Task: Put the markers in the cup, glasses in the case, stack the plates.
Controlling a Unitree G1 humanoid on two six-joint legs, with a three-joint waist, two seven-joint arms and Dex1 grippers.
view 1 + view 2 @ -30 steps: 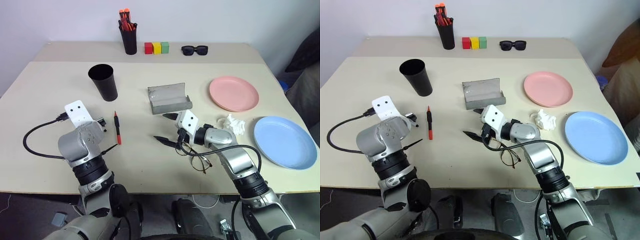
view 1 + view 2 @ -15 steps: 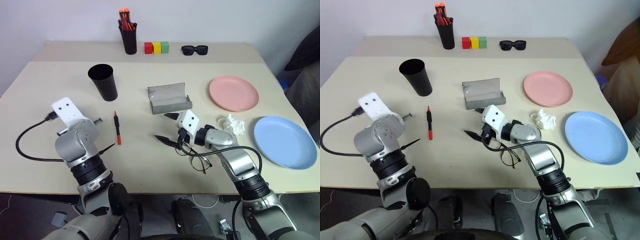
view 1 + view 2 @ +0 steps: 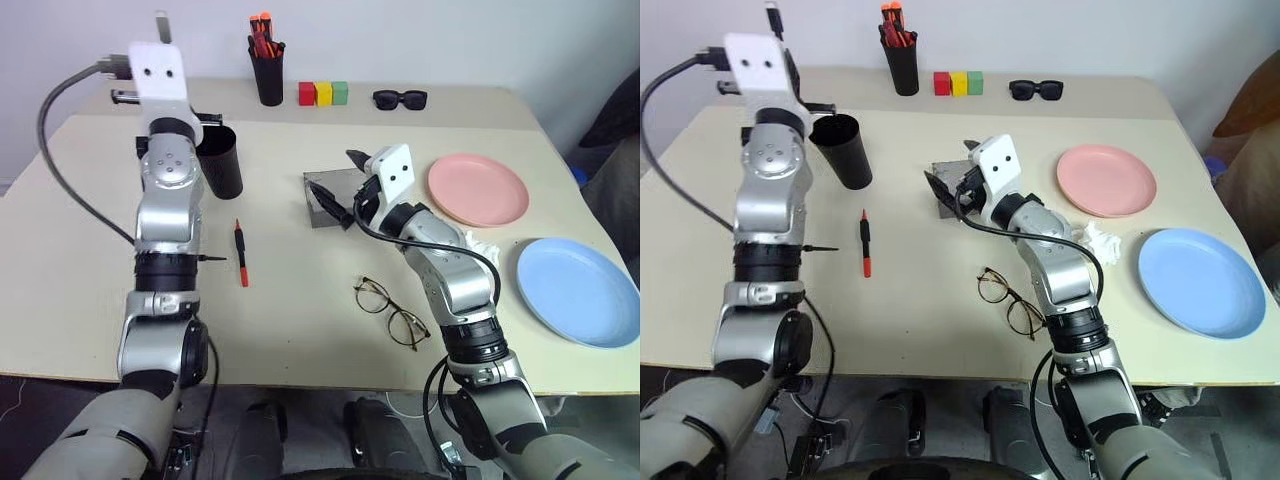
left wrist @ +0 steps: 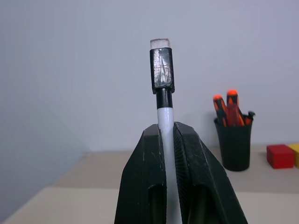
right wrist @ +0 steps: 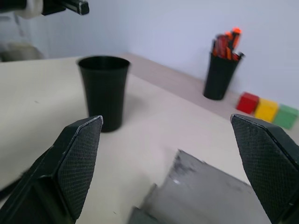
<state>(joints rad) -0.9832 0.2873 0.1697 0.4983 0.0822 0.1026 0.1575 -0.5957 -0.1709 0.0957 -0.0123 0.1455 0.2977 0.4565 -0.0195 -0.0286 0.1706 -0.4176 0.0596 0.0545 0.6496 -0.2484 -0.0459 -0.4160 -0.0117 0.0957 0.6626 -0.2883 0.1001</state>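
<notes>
My left gripper (image 4: 165, 128) is raised and shut on the white marker (image 4: 163, 109), whose black cap (image 3: 208, 120) juts up well above the rim of the black cup (image 3: 222, 165). The red marker (image 3: 241, 256) lies on the table in front of the cup. Held above the near end of the grey case (image 3: 326, 196), my right gripper (image 3: 336, 178) is open and empty. The lid of the case is up. The wire-framed glasses (image 3: 392, 313) lie nearer the front edge. The pink plate (image 3: 478, 190) and the blue plate (image 3: 580, 290) sit apart at the right.
At the back stand a black pen holder (image 3: 268, 76) with orange-capped pens, three coloured blocks (image 3: 322, 94) and black sunglasses (image 3: 400, 99). A crumpled white tissue (image 3: 482, 246) lies between the plates. A black cable (image 3: 70, 170) loops from my left wrist.
My left gripper closed on the white marker and lifted it from the table to well above the cup's rim. My right gripper rose from the glasses to the case, still open.
</notes>
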